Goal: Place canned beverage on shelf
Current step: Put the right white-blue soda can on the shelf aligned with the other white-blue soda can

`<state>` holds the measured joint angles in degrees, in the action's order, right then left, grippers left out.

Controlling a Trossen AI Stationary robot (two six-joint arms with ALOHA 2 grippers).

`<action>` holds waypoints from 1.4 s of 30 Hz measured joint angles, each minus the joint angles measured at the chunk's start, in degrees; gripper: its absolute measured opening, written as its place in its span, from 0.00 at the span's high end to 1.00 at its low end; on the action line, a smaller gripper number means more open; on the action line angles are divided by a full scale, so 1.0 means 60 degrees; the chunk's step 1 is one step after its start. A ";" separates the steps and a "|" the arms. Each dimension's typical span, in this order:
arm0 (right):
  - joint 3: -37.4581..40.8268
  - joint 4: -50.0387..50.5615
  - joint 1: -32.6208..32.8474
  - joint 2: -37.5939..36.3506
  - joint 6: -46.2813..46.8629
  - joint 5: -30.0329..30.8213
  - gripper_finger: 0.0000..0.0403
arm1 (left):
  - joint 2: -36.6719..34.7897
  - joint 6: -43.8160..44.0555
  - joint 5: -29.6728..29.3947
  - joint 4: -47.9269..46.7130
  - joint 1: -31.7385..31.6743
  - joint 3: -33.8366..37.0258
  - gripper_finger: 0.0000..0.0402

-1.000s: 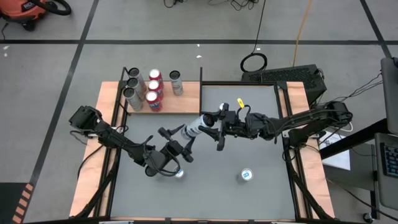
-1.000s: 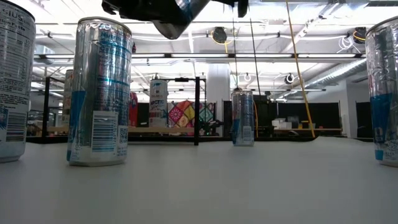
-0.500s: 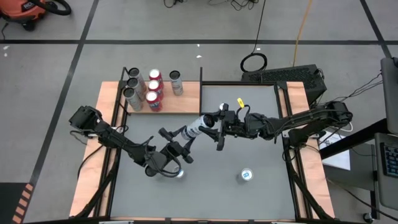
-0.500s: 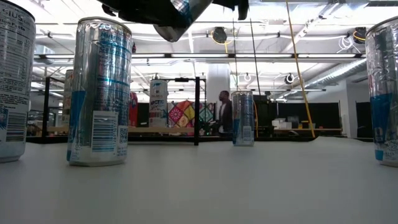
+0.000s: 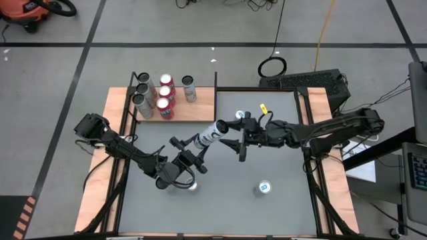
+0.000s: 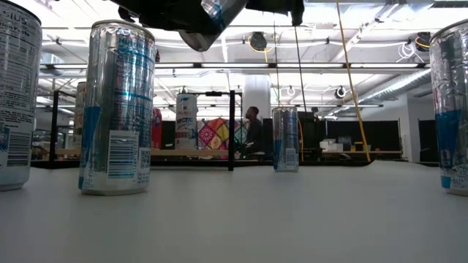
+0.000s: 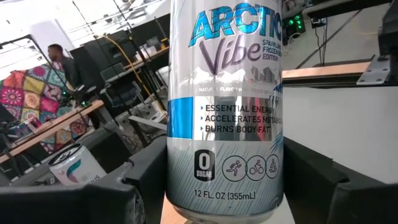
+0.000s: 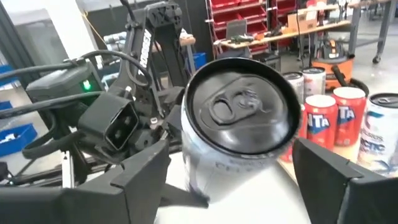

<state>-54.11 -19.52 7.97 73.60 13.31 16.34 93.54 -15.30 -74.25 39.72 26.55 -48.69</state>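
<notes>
Can (image 5: pixel 209 133) gripped by left hand (image 5: pixel 193 143) (right hand (image 5: pixel 235 133) parted)

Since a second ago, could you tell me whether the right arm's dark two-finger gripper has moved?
Yes. In the high view the right gripper has drawn back towards the table's right side, away from the wood-grain shelf, leaving the silver can in the left gripper.

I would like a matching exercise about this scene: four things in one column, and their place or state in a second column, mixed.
1. tilted blue can
2. red cans
3. single can
4. right claw

A. upright on the shelf
B. upright on the grey table
C. held in the air by the left claw
D. open, at the tilted can's top

Pairs: 1-C, 2-A, 3-B, 4-D
</notes>
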 joint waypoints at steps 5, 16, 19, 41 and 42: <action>0.0000 0.0584 0.0004 -0.0356 0.0176 0.0000 0.31 | 0.0000 -0.0002 -0.0185 -0.0008 0.0000 0.0000 0.40; -0.0980 0.1591 -0.0032 0.0149 0.0296 0.0055 0.31 | 0.0000 -0.0002 -0.0465 -0.0680 -0.0104 0.0000 0.40; -0.1507 0.2307 -0.0097 0.0487 0.0256 0.0053 0.31 | 0.0000 -0.0032 -0.0480 -0.0718 -0.0109 0.0000 0.40; -0.1993 0.2405 -0.0226 0.0838 -0.0282 -0.0222 0.55 | 0.0000 -0.0023 -0.0467 -0.0894 -0.0109 0.0000 0.40; -0.1993 0.2407 -0.0226 0.0838 -0.0296 -0.0222 0.56 | 0.0000 -0.0021 -0.0473 -0.0921 -0.0109 0.0000 0.40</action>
<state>-66.06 -5.08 6.61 78.63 11.53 15.00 93.54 -15.42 -77.09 34.19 25.89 -48.69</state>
